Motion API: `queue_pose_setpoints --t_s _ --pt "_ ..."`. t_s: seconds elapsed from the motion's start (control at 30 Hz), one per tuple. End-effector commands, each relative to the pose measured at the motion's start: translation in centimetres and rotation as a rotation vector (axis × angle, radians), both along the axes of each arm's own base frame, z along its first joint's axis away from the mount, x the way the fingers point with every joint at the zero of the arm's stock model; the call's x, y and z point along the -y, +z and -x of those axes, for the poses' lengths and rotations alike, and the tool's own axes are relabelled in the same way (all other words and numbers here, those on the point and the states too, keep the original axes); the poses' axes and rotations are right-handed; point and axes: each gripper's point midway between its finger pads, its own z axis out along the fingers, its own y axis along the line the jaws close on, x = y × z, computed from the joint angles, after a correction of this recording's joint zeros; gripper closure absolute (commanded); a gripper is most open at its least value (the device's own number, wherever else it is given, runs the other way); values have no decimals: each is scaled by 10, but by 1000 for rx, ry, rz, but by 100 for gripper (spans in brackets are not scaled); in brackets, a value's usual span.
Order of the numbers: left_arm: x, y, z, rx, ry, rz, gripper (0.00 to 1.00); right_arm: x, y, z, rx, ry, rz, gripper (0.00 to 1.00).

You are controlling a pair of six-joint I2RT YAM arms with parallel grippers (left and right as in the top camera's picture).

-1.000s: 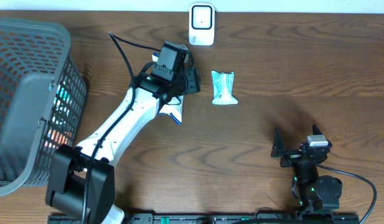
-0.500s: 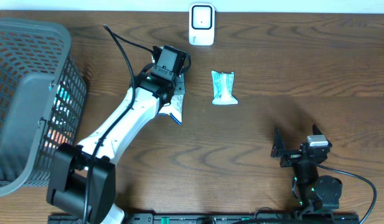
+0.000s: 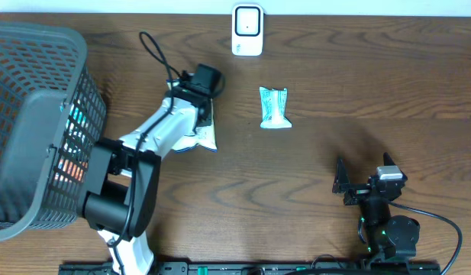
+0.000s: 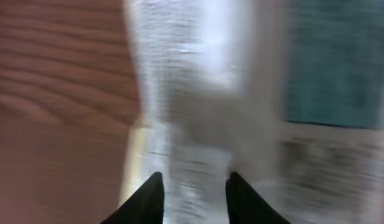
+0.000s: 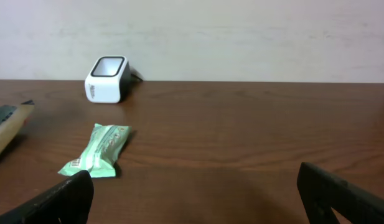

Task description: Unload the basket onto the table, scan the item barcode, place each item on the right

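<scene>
Left pincer [image 4: 192, 194], tips narrowly apart, straddles the packet [image 4: 204, 74] lying directly beneath it, clamped or not I cannot tell; probably light, soft, slippery film, best pinched across a flat edge.

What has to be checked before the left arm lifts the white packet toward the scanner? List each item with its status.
1. Left pincer down over the white packet: ok.
2. Firm grip on that packet: cannot tell, the wrist view is blurred.
3. Scanner upright with bare table in front: ok.
4. Green packet lying apart from the white one: ok.
5. Right pincer open and off to the side of the path: ok.
6. Barcode side of the white packet: cannot tell.
</scene>
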Motion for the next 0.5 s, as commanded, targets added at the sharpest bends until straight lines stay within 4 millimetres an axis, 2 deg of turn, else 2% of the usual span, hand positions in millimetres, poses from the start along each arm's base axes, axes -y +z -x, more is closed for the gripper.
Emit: queue_pose_setpoints --t_s 0.0,0.27,0.37,0.47 --pt "-15 18 -5 49 54 -5 67 3 0 0 -1 -14 -9 1" --pt "27 85 -22 216 -35 262 64 3 0 0 -1 -14 -9 1" --pt "40 92 -30 252 -66 325 64 3 0 0 -1 -14 -9 1" --pt "38 87 -38 271 -56 308 65 3 0 0 -1 -14 -9 1"
